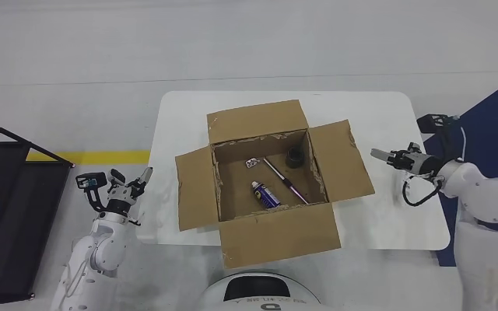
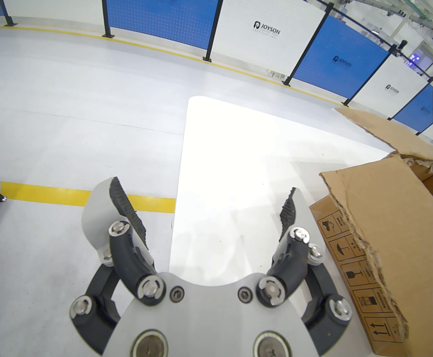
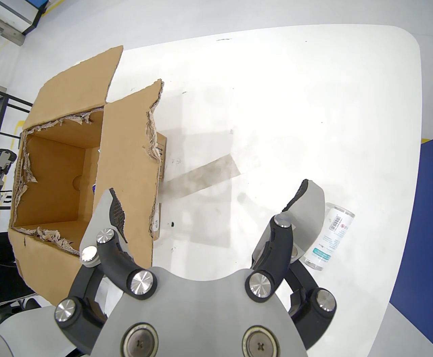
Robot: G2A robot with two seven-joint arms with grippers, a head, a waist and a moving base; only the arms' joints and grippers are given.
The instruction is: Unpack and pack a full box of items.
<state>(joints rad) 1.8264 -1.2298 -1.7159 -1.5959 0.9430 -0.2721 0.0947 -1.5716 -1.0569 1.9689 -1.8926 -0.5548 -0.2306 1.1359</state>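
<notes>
An open cardboard box (image 1: 233,233) stands mid-table with all its flaps folded out. Inside lie a blue spray can (image 1: 264,194), a thin metal rod tool (image 1: 286,180), a black round item (image 1: 295,158) and a small pale item (image 1: 251,162). My left gripper (image 2: 204,197) is open and empty, hovering at the table's left edge (image 1: 132,180) beside the box (image 2: 372,219). My right gripper (image 3: 209,199) is open and empty above the table's right side (image 1: 387,157). A small white bottle (image 3: 329,236) lies on the table just outside one of its fingers (image 3: 304,192).
The white table (image 1: 373,117) has bare surface right of the box and behind it. A black frame (image 1: 23,218) stands on the floor at the left, near a yellow floor line (image 1: 85,157). Fence panels (image 2: 270,30) close off the room behind.
</notes>
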